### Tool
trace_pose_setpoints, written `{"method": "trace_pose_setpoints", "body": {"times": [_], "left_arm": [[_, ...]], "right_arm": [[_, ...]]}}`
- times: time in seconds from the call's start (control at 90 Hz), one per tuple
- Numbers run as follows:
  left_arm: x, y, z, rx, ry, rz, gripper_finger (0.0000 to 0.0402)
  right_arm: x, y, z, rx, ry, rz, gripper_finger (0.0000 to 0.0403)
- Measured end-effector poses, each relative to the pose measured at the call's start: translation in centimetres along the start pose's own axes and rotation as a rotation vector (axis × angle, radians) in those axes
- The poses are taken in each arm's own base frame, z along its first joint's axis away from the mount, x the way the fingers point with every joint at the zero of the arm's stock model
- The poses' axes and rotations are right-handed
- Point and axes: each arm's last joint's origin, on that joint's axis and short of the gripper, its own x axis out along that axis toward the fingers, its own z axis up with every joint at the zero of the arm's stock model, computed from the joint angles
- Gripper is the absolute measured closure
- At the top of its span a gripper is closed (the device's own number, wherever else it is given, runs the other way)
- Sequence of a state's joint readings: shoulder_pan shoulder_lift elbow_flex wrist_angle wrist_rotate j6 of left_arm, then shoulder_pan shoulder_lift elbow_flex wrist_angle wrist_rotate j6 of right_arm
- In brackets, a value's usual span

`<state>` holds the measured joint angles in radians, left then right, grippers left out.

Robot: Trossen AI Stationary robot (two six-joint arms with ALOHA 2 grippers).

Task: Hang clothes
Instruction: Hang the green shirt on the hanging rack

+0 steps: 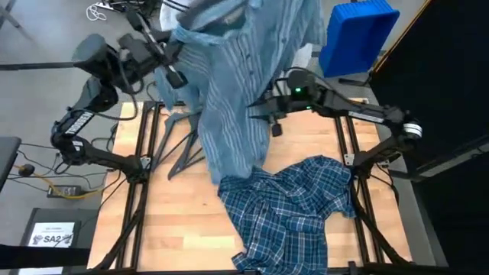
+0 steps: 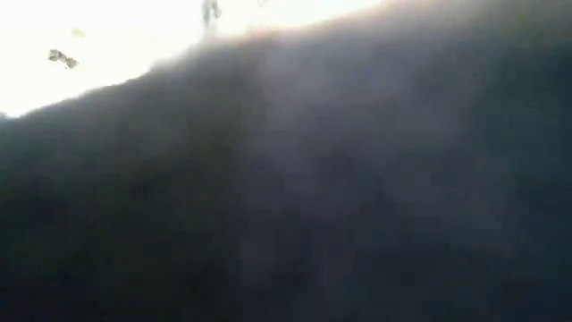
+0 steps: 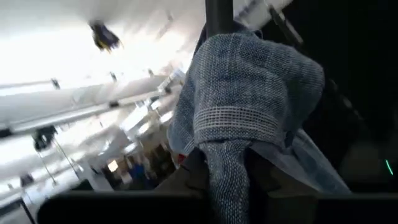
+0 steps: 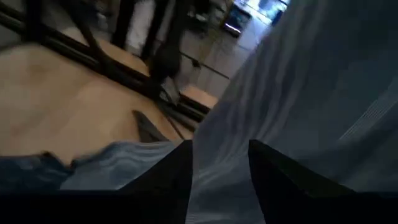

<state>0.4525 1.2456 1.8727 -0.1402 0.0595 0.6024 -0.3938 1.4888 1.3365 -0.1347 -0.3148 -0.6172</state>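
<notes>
The light blue striped shirt (image 1: pixel 237 84) is held up high over the table's far half, and its lower end (image 1: pixel 233 174) reaches the wooden tabletop. My left gripper (image 1: pixel 173 70) is shut on the shirt at its upper left side. My right gripper (image 1: pixel 265 113) is at the shirt's right edge, with striped cloth (image 4: pixel 217 177) between its fingers. The blue plaid shirt (image 1: pixel 294 214) lies crumpled on the table's near right part. In the low view, dark cloth (image 2: pixel 313 197) close to the lens hides almost everything. My left gripper pinches a bunched fold of the striped shirt with a stitched band (image 3: pixel 236 118) between its two fingers (image 3: pixel 186 177), in several layers. The cloth stands up in a lump beyond the fingertips and is lifted clear of the table there. My right gripper has the striped cloth (image 4: pixel 219 168) between its two fingers (image 4: pixel 177 168), coming level at the shirt's right edge from the table's right side. One layer or several, I cannot tell. The shirt hangs past the fingers down toward the table.
Dark grey hangers (image 1: pixel 182 143) lie on the table's left part, partly under the hanging shirt. A blue bin (image 1: pixel 357 34) stands beyond the far right corner. Black frame rails (image 1: pixel 141 153) run along both sides of the tabletop.
</notes>
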Motion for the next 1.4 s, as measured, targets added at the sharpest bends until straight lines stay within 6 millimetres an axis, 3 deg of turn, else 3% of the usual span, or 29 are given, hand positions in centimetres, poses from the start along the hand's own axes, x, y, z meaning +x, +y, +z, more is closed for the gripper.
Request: {"method": "trace_pose_setpoints", "body": {"times": [0.189, 0.378, 0.489, 0.6, 0.789, 1.078, 1.244, 1.4], "left_arm": [[0.5, 0.6, 1.7, 0.026, -0.15, -0.101, 0.0377], [0.8, 0.7, 2.3, 0.033, -0.223, -0.185, 0.0377], [1.2, 0.0, 1.4, 0.033, -0.165, -0.266, 0.0377], [2.3, -0.9, -1.3, 0.044, -0.005, -0.333, 0.0377], [4.6, -0.7, -7.2, 0.045, 0.3, -0.252, 0.0377], [6.5, 2.8, -14.3, -0.147, 0.447, -0.072, 0.0377], [6.2, 4.6, -16.2, -0.191, 0.488, -0.006, 0.0378], [5.7, 5.8, -16.3, -0.262, 0.453, -0.02, 0.0378]], "right_arm": [[0.7, -3.5, -2.5, -0.103, 0.178, -0.376, 0.0284], [-2.4, -8.7, -3.4, -0.078, 0.178, -0.723, 0.03], [-4.8, -11.4, -3.5, -0.002, 0.171, -0.86, 0.0312], [-6.4, -13.0, -4.0, 0.08, 0.192, -0.912, 0.0324], [-6.5, -12.4, -5.5, 0.189, 0.266, -0.701, 0.0329], [-6.0, -10.0, -7.5, 0.314, 0.395, -0.364, 0.0329], [-5.6, -8.9, -7.4, 0.365, 0.373, -0.216, 0.033], [-4.9, -7.7, -6.8, 0.383, 0.322, -0.077, 0.033]]}}
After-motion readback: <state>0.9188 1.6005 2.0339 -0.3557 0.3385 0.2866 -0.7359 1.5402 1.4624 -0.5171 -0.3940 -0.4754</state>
